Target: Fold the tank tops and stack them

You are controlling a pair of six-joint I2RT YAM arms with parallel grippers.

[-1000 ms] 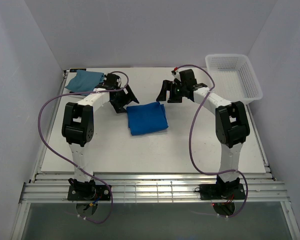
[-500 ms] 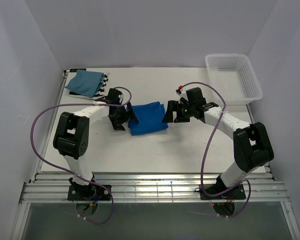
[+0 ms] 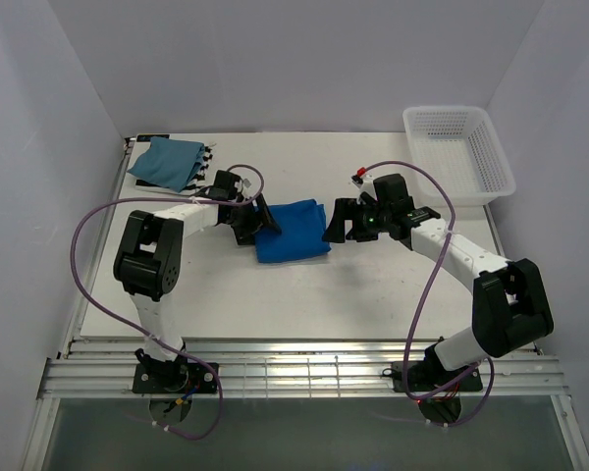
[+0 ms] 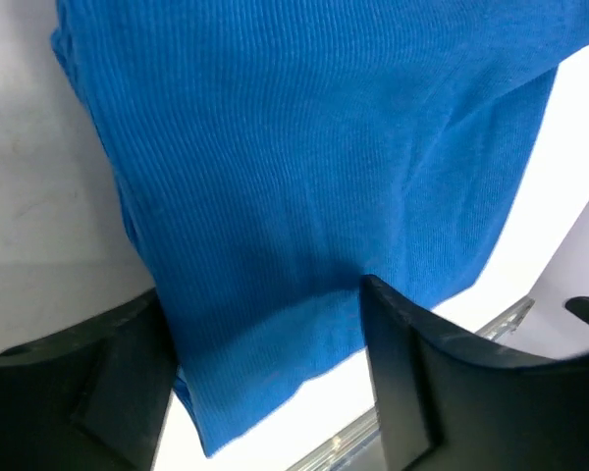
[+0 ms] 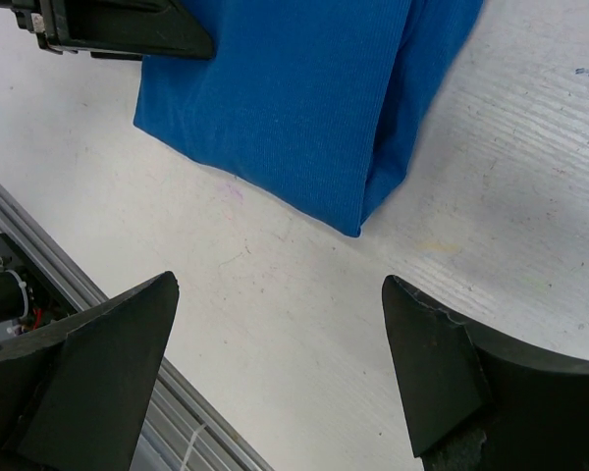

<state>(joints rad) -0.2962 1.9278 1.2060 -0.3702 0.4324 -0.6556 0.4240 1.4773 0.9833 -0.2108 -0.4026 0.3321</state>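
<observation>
Both arms have swung in on the folded royal blue tank top [image 3: 293,232] lying mid-way across the bench [image 3: 373,285] — left pincer [image 3: 263,222] wide, astride one side edge, right pincer [image 3: 336,224] gaping and empty beside the opposite edge (nothing gripped yet) — likely readying a lift toward the teal top [image 3: 167,161].

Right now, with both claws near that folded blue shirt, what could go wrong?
The left claw straddles the edge of the folded blue shirt; closing there might catch only the top layer and pull the fold open. The right claw hangs open over the table beside the shirt's corner, so it may miss the cloth and leave the lift lopsided.
</observation>
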